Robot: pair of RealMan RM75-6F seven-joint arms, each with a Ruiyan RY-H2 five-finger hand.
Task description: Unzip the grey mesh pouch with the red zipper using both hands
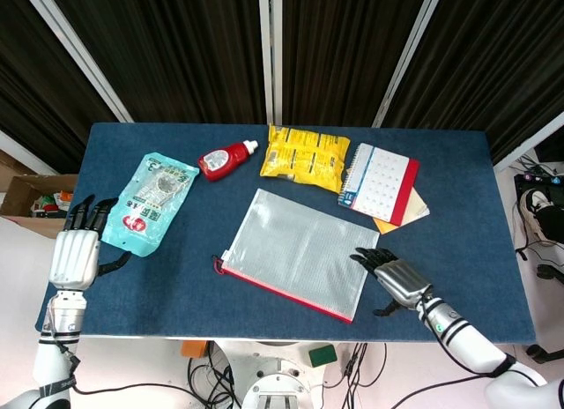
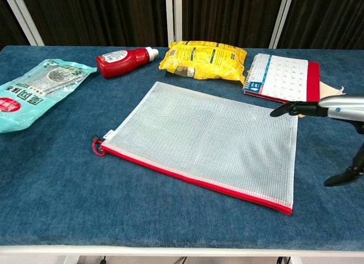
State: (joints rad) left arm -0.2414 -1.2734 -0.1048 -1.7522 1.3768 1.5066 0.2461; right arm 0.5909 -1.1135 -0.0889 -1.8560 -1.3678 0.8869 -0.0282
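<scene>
At the far left edge of the blue table [image 1: 176,286], the robot's left hand [image 1: 73,253] hovers with its fingers spread, holding nothing, just beside a teal snack packet [image 1: 150,200] that lies flat on the cloth. Beyond the packet, toward the back of the table, a red bottle [image 1: 226,159] with a white cap rests on its side, and next to it sits a yellow crinkled bag [image 1: 305,153]. The grey mesh pouch [image 1: 300,251] lies flat in the middle of the table, its red zipper [image 2: 187,177] running along the near edge, closed, with the red pull loop [image 2: 98,145] at the pouch's left corner. Behind the pouch's right side, a spiral-bound calendar [image 1: 379,182] with a red cover rests on a tan notebook [image 1: 410,211]. At the right, the right hand [image 1: 398,278] is empty with its fingers spread, a fingertip just at the pouch's right edge; whether it touches the mesh cannot be told.
</scene>
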